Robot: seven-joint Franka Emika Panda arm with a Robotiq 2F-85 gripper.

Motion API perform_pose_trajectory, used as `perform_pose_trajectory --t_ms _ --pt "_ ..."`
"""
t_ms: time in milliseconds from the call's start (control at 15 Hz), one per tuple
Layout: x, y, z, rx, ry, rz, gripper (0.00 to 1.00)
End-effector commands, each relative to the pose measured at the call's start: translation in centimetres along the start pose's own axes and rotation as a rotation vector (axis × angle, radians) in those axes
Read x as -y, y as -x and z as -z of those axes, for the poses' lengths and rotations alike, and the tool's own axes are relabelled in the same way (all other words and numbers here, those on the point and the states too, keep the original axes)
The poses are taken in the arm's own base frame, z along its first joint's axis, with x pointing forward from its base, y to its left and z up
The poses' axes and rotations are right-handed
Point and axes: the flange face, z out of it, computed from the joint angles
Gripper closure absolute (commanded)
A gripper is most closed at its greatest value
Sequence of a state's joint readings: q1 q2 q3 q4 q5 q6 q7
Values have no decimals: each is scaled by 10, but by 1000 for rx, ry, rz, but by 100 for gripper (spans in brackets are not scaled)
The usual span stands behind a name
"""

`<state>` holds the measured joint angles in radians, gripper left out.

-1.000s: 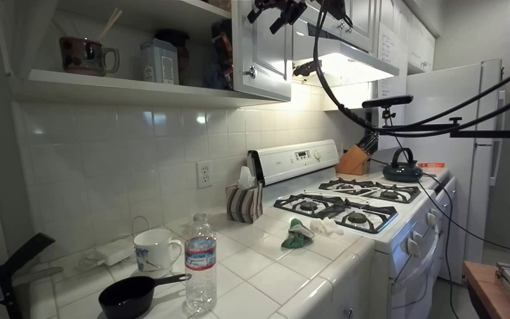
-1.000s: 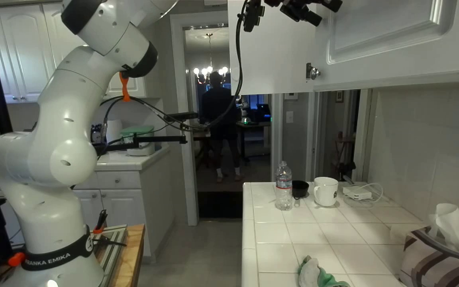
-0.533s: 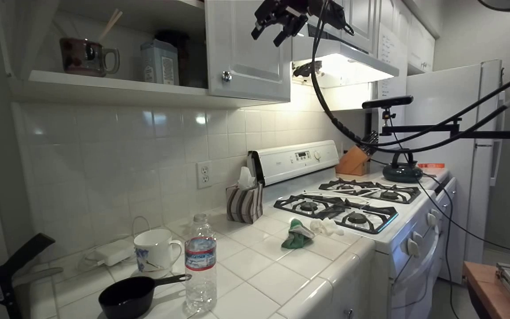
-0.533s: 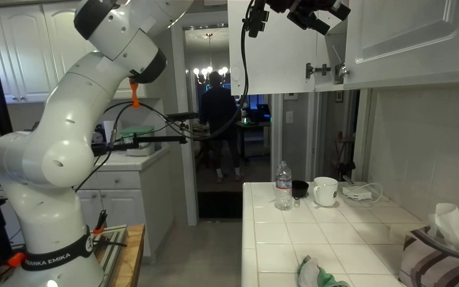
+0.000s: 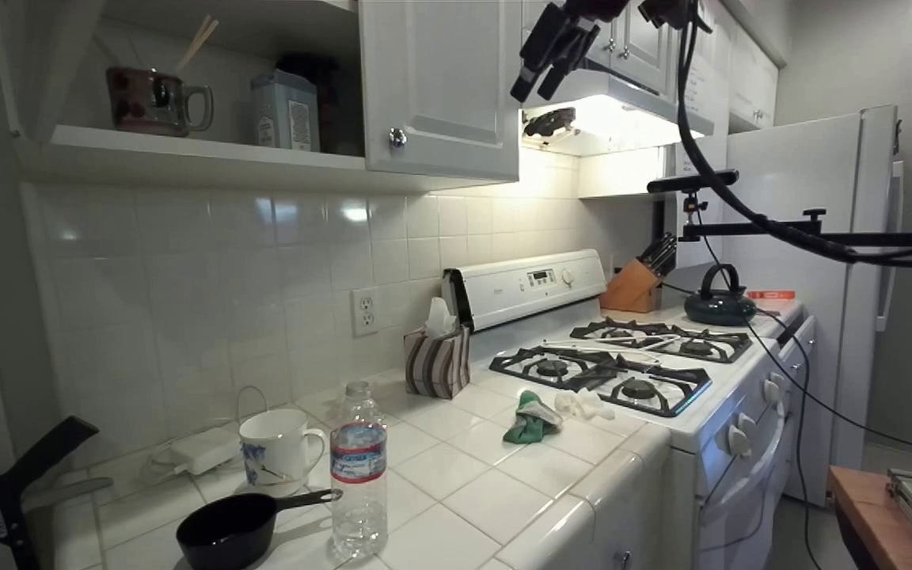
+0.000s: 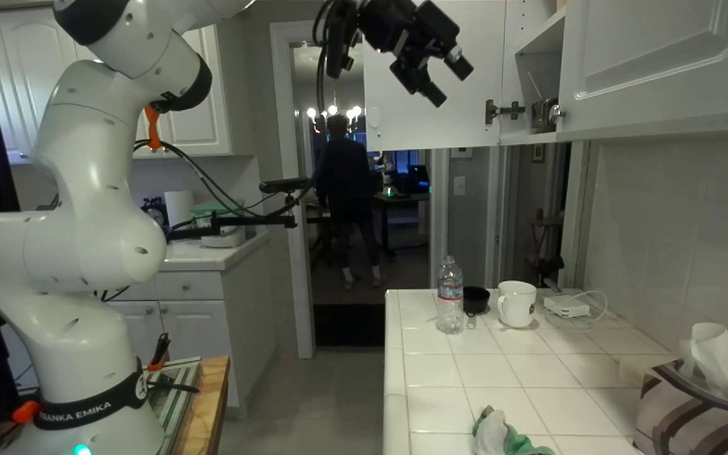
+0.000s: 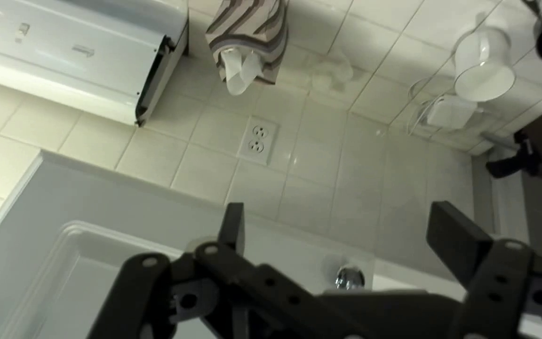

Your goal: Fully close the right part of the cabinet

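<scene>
- Although the right door [image 5: 442, 87] appears flush with the cabinet [image 5: 210, 164], or nearly so, the views do not settle whether it is fully seated
- Position: right door upright beside the hood [image 5: 640, 96], its knob [image 5: 398, 138] at the lower corner nearest the cabinet's open side; left door [image 6: 446, 123] stands open
- Step in hand: judged to be the end of the closing stage; no contact with the right door is seen
- Next move: should any gap remain, a light push on flat panel near the knob, squarely toward the cabinet, is called for; pushing on the rounded knob could let a fingertip slip; should the door prove seated, only a clear retreat is needed
- Gripper [image 6: 449, 82]: fingers [image 7: 457, 238] spread wide, nothing held; in the wrist view the knob shows between them but farther off, ungripped
- Arm [image 6: 89, 145]: elbow bent, reaching high; in both exterior views the gripper hangs with fingertips slanting downward, and in an exterior view plain space separates it from the right door's free edge
</scene>
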<state>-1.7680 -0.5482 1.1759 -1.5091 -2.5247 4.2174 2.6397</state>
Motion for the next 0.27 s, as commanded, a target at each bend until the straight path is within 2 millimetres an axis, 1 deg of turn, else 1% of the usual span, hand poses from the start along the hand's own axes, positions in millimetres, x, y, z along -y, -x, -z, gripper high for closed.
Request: perform_pose_trajectory --t_ms 0,67,133,200 --pt "-4 64 -26 157 -13 5 0" --pt "-3 30 -14 76 -29 8 0" --pt "-5 45 -22 110 -34 1 0" --pt "-8 54 -28 133 -38 -5 0"
